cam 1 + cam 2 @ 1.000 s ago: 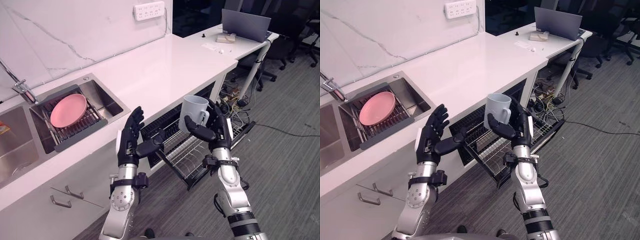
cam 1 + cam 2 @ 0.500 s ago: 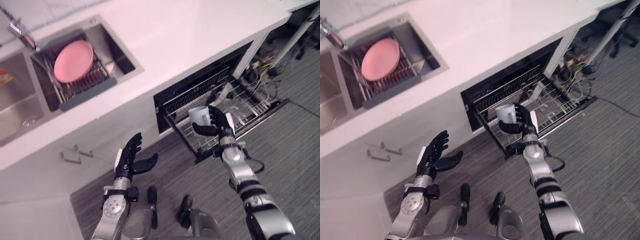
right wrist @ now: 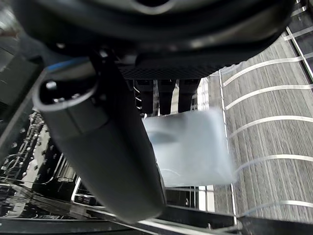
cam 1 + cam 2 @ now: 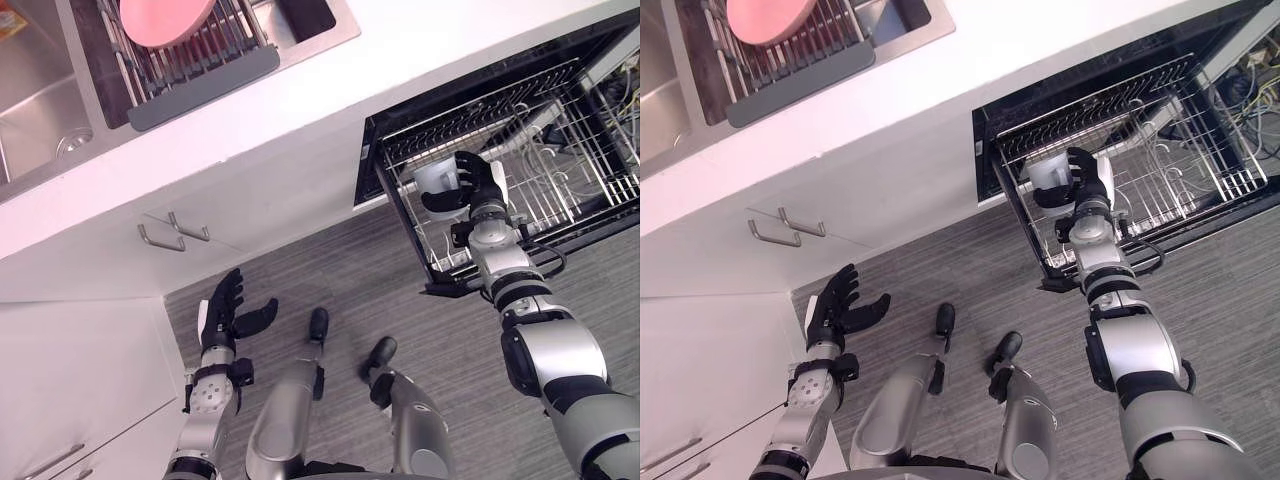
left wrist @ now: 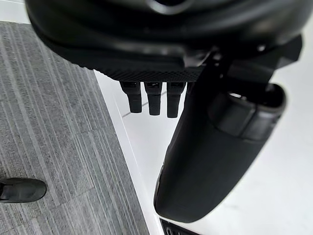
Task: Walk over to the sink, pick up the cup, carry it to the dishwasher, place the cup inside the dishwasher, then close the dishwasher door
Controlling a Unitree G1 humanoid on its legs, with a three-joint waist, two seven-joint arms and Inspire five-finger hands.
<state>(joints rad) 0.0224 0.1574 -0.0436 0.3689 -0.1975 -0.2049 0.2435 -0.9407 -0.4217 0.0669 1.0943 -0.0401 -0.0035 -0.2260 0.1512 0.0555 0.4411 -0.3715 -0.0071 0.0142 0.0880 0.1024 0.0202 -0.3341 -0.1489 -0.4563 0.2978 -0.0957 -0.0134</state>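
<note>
Left eye view: whole pic has tipped down vs a sec ago, that's the camera, not the things. Real change: right hand (image 4: 470, 186) has brought the cup (image 4: 432, 180) from bench-edge height down into the wire rack (image 4: 560, 190) pulled out of the dishwasher (image 4: 374, 160), left end. Fingers (image 3: 166, 95) clamped round cup; touching the wires or not, can't tell. Placing nearly done imo: release next, door after. Left hand (image 4: 222, 316) low over grey floor (image 4: 330, 270), fingers apart, empty. White bench (image 4: 430, 40) above; sink (image 4: 40, 80) w/ pink plate (image 4: 160, 10) in drainer (image 4: 200, 82).

A kitchen: steel sink (image 4: 40, 100), white counter (image 4: 420, 40), open dishwasher (image 4: 585, 165) below it.
</note>
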